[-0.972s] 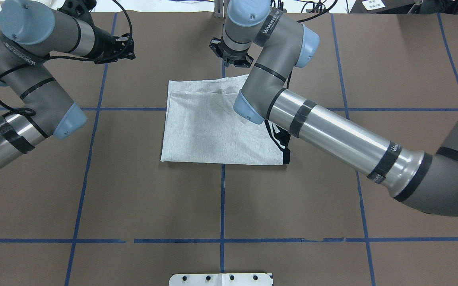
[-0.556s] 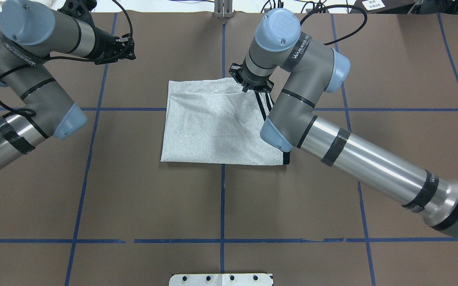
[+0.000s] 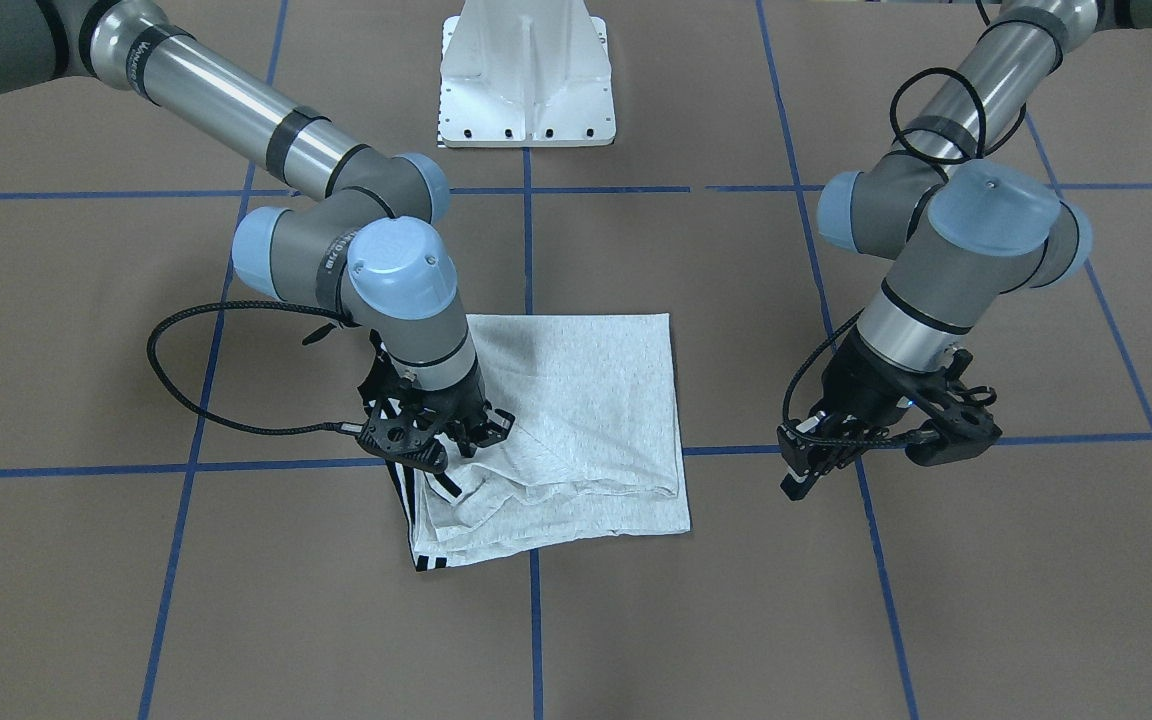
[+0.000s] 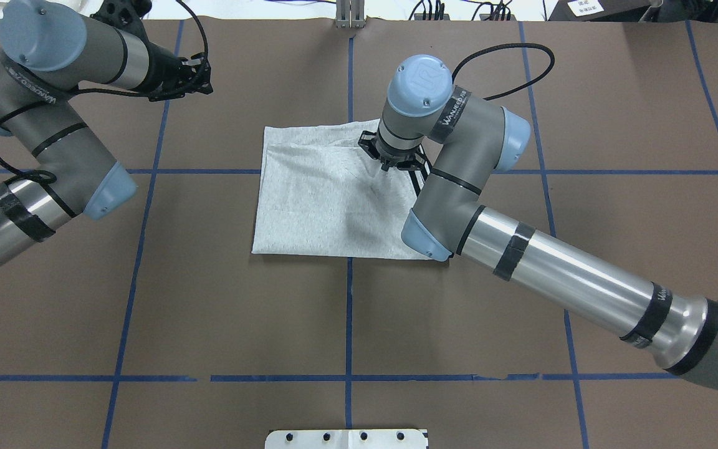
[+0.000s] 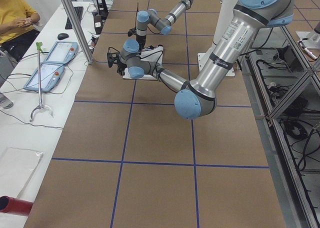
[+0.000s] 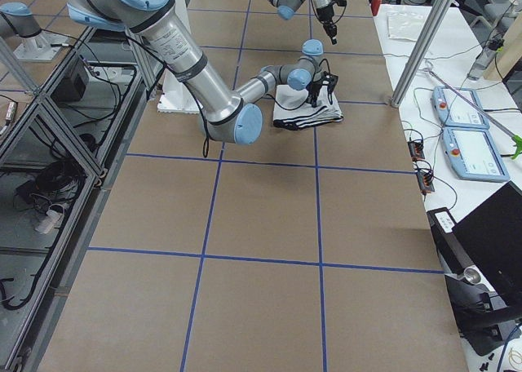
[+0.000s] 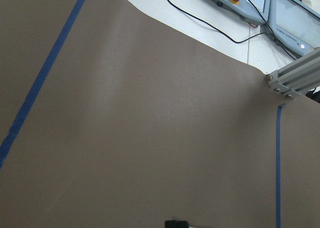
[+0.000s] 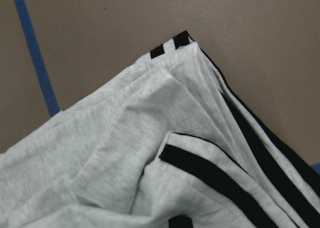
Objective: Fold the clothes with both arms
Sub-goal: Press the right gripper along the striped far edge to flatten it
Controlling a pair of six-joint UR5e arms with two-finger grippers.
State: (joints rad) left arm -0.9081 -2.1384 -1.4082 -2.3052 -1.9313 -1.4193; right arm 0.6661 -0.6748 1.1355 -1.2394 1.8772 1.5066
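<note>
Right end effector (image 3: 456, 450) (shut) at T-shirt (image 4: 309, 206) corner; wrist view shows stripes (image 8: 215, 175).

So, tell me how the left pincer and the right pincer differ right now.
The right pincer is low over the T-shirt, at its striped corner; the left pincer hangs over the brown table, clear of the shirt. The right pincer points straight down; the left pincer is tilted. Both are black two-finger pincers; both are shut.
</note>
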